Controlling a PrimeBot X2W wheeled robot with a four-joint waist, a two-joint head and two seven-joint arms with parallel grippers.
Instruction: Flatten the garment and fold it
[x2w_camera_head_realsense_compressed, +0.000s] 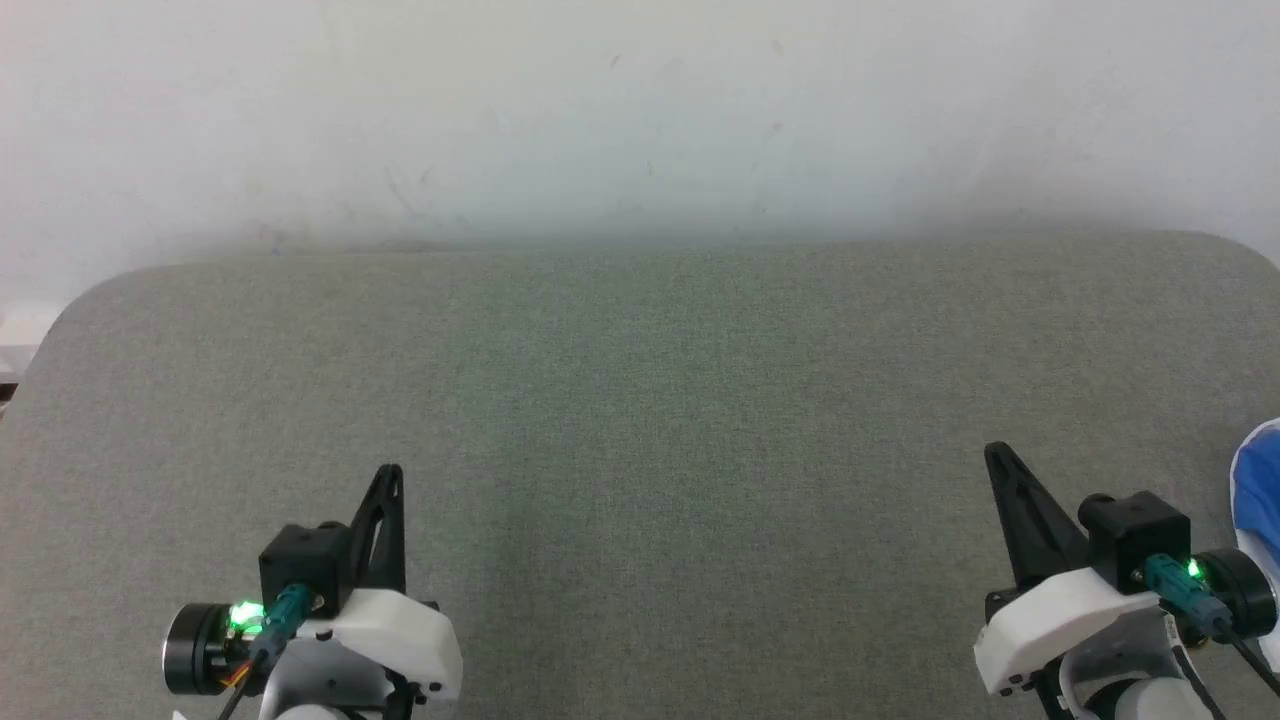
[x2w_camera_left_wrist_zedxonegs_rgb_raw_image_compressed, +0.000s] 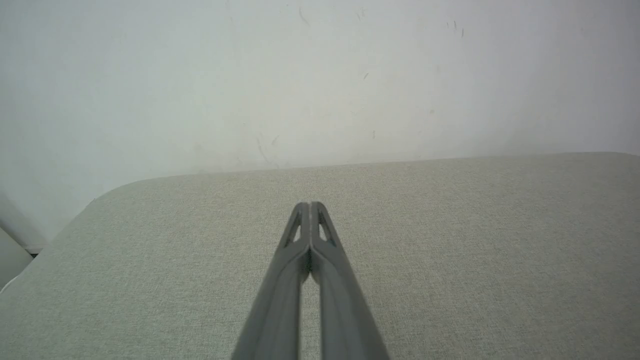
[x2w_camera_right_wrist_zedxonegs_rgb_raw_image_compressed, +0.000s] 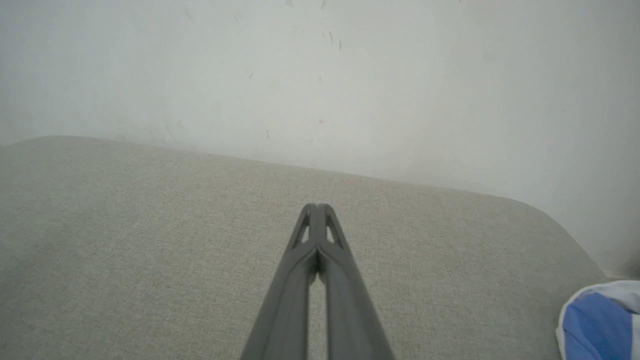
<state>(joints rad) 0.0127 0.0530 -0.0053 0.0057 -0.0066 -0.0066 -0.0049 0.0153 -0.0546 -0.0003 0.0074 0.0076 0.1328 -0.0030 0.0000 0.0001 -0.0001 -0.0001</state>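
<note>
Garment (x2w_camera_head_realsense_compressed: 1262, 490): you see only a small piece of it, blue cloth with a white edge, cut off by the far right border of the head view. It lies on the padded surface just to the right of the right arm's wrist. You cannot tell from this piece how the rest is spread.
Garment in the right wrist view: the same blue and white cloth (x2w_camera_right_wrist_zedxonegs_rgb_raw_image_compressed: 597, 322) sits in the lower right corner, near the rounded corner of the surface.
Left gripper (x2w_camera_head_realsense_compressed: 392, 472): your two dark fingers are pressed together with nothing between them. It sits at the lower left of the head view, pointing toward the wall.
Right gripper (x2w_camera_head_realsense_compressed: 996, 455): its fingers are also together and hold nothing. It sits at the lower right, apart from the garment.
Padded surface (x2w_camera_head_realsense_compressed: 640, 400): grey-green woven fabric with rounded far corners lies under both grippers.
Wall (x2w_camera_head_realsense_compressed: 640, 110): it is pale, lightly scuffed, and rises right behind the surface's far edge.
Wrist lamps: you have a green light glowing on each wrist.
</note>
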